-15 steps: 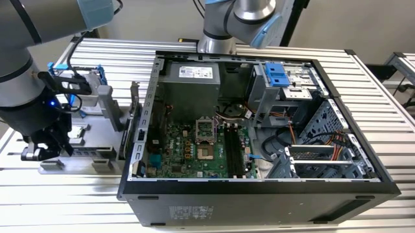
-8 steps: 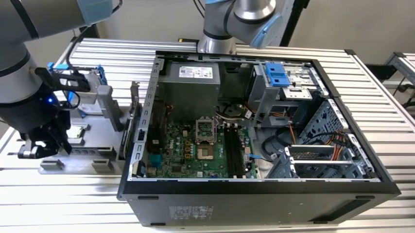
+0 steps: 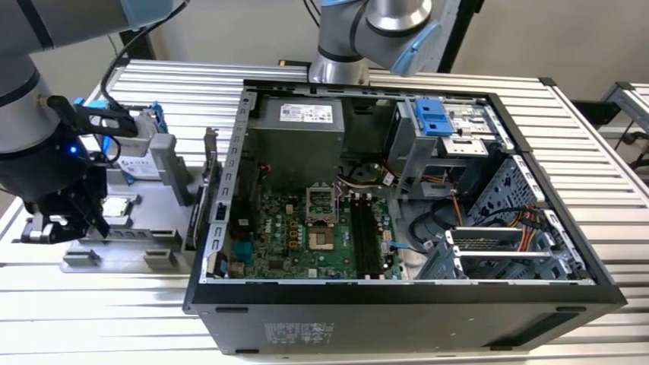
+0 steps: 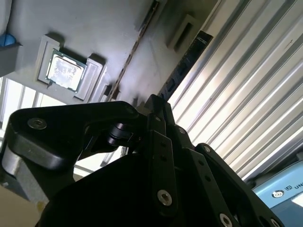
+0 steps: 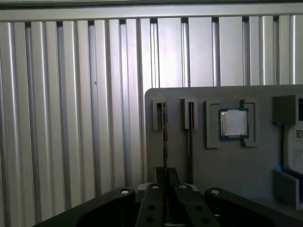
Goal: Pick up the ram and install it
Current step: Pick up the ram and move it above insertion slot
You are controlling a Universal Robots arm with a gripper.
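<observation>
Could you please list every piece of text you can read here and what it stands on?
The letters "UN" can be read on the arm's blue cap.
White label on the power supply: too small.
Sticker on the computer case: too small.
Label on the hard drive: blurred.
Rest of the print on the arm's blue cap: cut off.

The bench (image 5: 71, 118) is bare metal with long ridges, and it shines where the light hits it. The holder (image 5: 227, 165) is grey plastic, smooth and dull. The small square chip (image 5: 234, 123) has a bright silver metal top. The gripper (image 5: 166, 171) is black and a little glossy, with shiny silver screws. The computer case (image 3: 406, 308) is dull black metal.
</observation>
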